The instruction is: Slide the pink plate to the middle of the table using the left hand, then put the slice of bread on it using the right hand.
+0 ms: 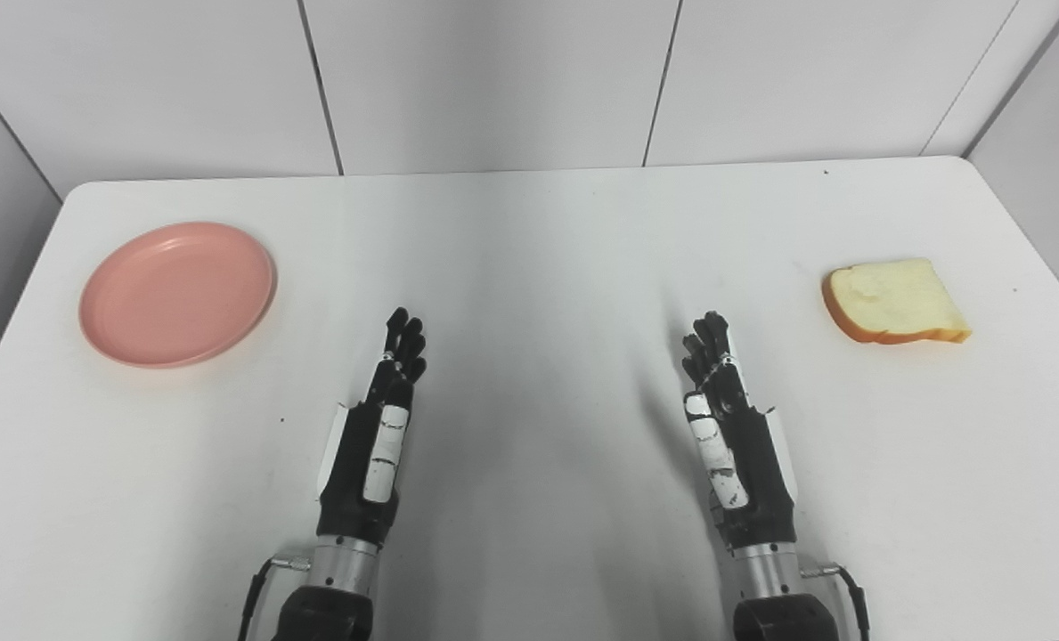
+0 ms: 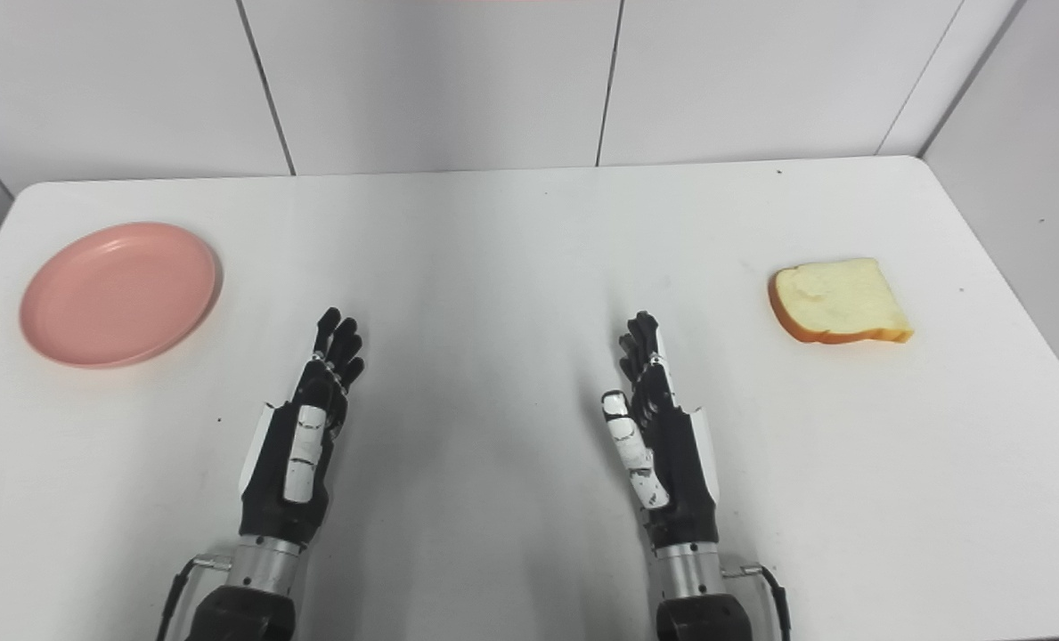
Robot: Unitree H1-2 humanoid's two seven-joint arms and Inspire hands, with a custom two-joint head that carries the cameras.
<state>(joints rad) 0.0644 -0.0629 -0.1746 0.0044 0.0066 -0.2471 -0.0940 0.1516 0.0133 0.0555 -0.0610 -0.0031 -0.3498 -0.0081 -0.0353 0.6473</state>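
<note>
Right now both hands sit low in the frame, over the near half of the matte white rectangular table (image 1: 529,249), and neither one holds anything. The black-and-white left hand (image 1: 378,427) rises from the bottom edge, left of centre, with its palm turned inward and its fingers (image 1: 404,343) stretched straight toward the far side of the table, lying close side by side rather than curled. The matching right hand (image 1: 729,441) mirrors it, right of centre, fingers likewise extended and empty, its white-segmented thumb lying along the inner edge of the palm. A bare strip of tabletop separates the two hands.

The round, shallow pink plastic plate (image 1: 177,294) lies flat at the left of the frame, close to the table's left edge and a little above the level of the left hand's fingertips. It is well apart from that hand. The slice of pale bread with a golden-brown crust (image 1: 894,303) lies flat at the right of the frame, near the table's right edge, at about the same height in the picture as the plate and well apart from the right hand. Plate and bread lie on opposite sides of the table. Pale grey panelled walls fill the top of the frame.
</note>
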